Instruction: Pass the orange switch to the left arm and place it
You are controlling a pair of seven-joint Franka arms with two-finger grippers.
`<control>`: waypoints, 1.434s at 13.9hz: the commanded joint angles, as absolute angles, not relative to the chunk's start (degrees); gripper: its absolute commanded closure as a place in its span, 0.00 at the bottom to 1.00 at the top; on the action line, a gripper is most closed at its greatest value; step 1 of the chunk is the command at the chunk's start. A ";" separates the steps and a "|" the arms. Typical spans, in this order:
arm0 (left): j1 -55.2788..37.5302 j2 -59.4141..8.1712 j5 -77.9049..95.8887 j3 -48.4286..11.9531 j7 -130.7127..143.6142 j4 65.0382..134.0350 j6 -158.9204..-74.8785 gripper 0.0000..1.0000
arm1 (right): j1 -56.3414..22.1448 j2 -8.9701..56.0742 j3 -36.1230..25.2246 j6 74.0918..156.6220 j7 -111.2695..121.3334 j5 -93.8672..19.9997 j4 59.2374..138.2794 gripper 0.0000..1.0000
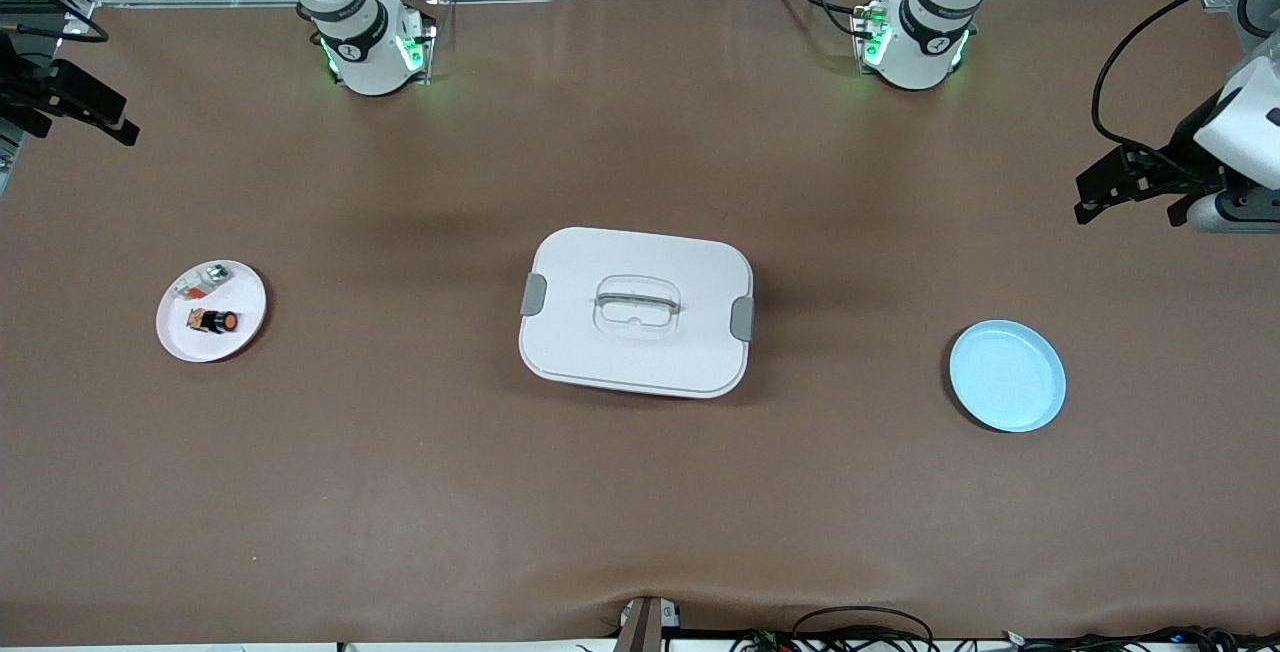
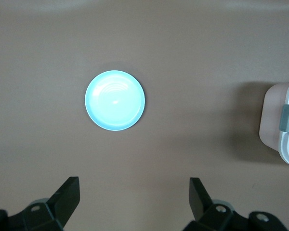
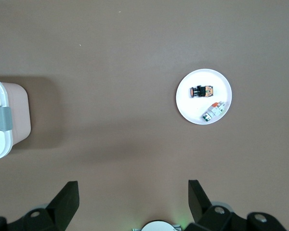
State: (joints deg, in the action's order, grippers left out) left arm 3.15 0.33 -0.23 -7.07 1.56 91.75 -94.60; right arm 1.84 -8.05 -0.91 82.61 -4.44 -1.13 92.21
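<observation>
The tiny black push-button orange switch point(image 1: 213, 321) lies on the round pink plate point(image 1: 243, 330). Both grippers hang released: the right gripper point(image 3: 130, 202) should descend squarely there, while the left gripper point(image 2: 132, 199) waits over the round blue plate point(image 2: 94, 115), clear of the large white plastic box point(image 1: 560, 332).

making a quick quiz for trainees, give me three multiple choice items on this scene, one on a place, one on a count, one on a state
1. Where does the orange switch lie?
A. on the pink plate
B. on the blue plate
C. on the box

2. How many pieces lie on the pink plate?
A. one
B. two
C. four

3. How do both hands stand?
A. shut on the switch
B. shut, holding nothing
C. open, holding nothing

Answers:
1. A, the switch rests on the pink plate toward the right arm's end of the table.
2. B, only the switch and a small silver-and-clear piece lie there.
3. C, the left hand and the right hand both show spread fingers with nothing between them.
</observation>
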 commanded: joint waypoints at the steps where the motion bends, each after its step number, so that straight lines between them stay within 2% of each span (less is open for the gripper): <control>1: 3.60 0.97 0.09 -7.38 1.85 91.58 -93.87 0.00 | 2.55 -9.32 -0.35 83.41 -3.96 -1.76 93.08 0.00; 20: 3.78 0.88 0.09 -7.29 1.58 91.58 -93.95 0.00 | 2.81 -9.23 -0.53 85.25 -3.78 -1.76 93.08 0.00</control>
State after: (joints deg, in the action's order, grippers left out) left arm 3.33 0.33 -0.23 -7.05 1.56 91.75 -94.60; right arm 1.90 -8.06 -0.95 84.88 -4.42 -1.13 92.21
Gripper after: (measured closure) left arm 0.000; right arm 0.000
